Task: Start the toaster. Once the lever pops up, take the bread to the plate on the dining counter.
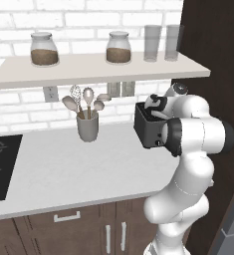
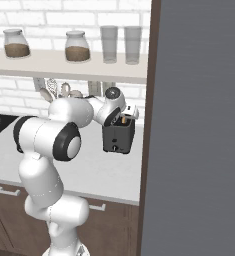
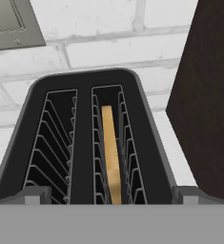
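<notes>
Toaster (image 1: 147,130) stands on the white counter (image 1: 78,169), at its right end, beside a dark wood panel (image 1: 213,60) and close to the white brick wall (image 1: 19,15). Left base view: dark boxy body, partly hidden by the white arm; the gripper (image 1: 157,110) sits directly above the top of it. Right base view: a small light knob low on the front face of the toaster (image 2: 118,137), with a sliver of tan bread (image 2: 122,120) showing at the top slot under the hand. Hand view looks straight down into the toaster (image 3: 85,86): two wire-lined slots, the bread (image 3: 111,152) standing on edge in the right-hand slot, sunk within the slot walls; left-hand slot dark. Gripper (image 3: 111,195) jaws spread wide, one fingertip (image 3: 33,194) at each lower corner of the view, flanking the toaster top; nothing between them, no contact with bread visible. Lever position cannot be told. Elsewhere on the counter: a grey utensil cup (image 1: 87,127) with spoons and a whisk, well left of the toaster; black cooktop (image 1: 0,167) at the far left edge. Shelf (image 1: 88,67) above carries two jars with brown contents and two clear glasses. Wall outlet plate (image 3: 13,21) behind the toaster.
</notes>
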